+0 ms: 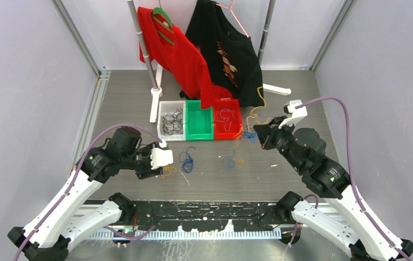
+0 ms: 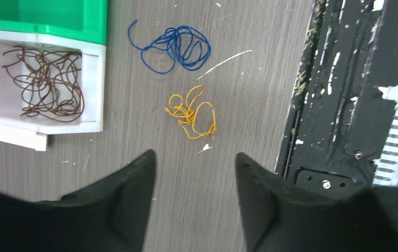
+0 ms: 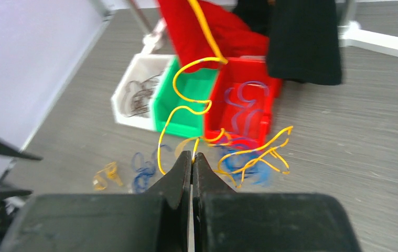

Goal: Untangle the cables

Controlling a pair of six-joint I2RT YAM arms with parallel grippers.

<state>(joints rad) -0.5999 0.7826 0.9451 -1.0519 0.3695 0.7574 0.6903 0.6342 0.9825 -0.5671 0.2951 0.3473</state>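
Note:
My right gripper (image 3: 192, 155) is shut on a thin yellow cable (image 3: 182, 100) and holds it above the table. The strand rises in loops toward the hanging shirts. More yellow loops (image 3: 262, 155) hang beside the jaws over a blurred blue tangle (image 3: 246, 168). In the top view this gripper (image 1: 259, 132) is just right of the red bin. My left gripper (image 2: 194, 157) is open and empty above the table. A small yellow tangle (image 2: 192, 113) lies just ahead of it, with a blue tangle (image 2: 178, 47) beyond. A loose blue-and-yellow clump (image 1: 230, 161) lies mid-table.
Three bins stand in a row: a white bin (image 1: 161, 120) holding brown cables, a green bin (image 1: 199, 137), and a red bin (image 1: 239, 122) holding blue cables. A red shirt (image 1: 182, 54) and a black shirt (image 1: 226, 49) hang on a rack behind them. A black rail (image 1: 209, 215) runs along the near edge.

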